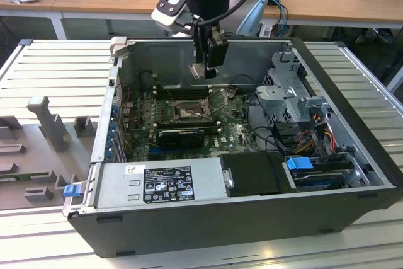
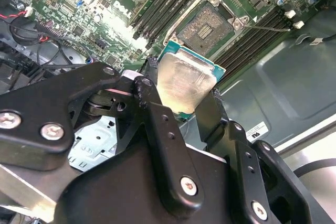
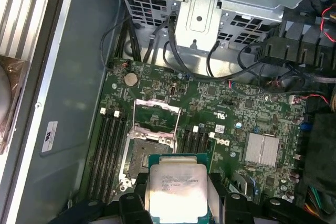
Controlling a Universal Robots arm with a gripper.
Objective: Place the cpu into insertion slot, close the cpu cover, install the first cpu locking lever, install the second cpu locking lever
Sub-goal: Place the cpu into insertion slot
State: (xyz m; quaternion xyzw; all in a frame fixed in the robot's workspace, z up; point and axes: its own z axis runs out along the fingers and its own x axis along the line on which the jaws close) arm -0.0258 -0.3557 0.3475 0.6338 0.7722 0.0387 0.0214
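Observation:
My gripper [image 1: 201, 69] hangs inside the open computer case, shut on the cpu [image 1: 200, 71], a flat square chip with a pale metal top. In both wrist views the cpu [image 2: 184, 82] [image 3: 176, 182] sits between the two black fingers [image 2: 152, 106]. It is held in the air, above and slightly to one side of the insertion slot [image 3: 145, 157] [image 2: 205, 23] [image 1: 189, 113], whose dark contact field lies bare. The cpu cover [image 3: 157, 102] [image 1: 218, 99] is swung up, off the slot. A thin metal locking lever [image 2: 265, 24] stands free beside the slot.
Long black memory slots [image 3: 107, 150] flank the socket. A black expansion card [image 1: 182, 135] lies in front of it, with the power supply [image 1: 157, 184] nearer still. The drive cage [image 1: 293, 99] and cables [image 3: 220, 61] crowd the exterior view's right. A silver heat sink [image 3: 261, 148] is nearby.

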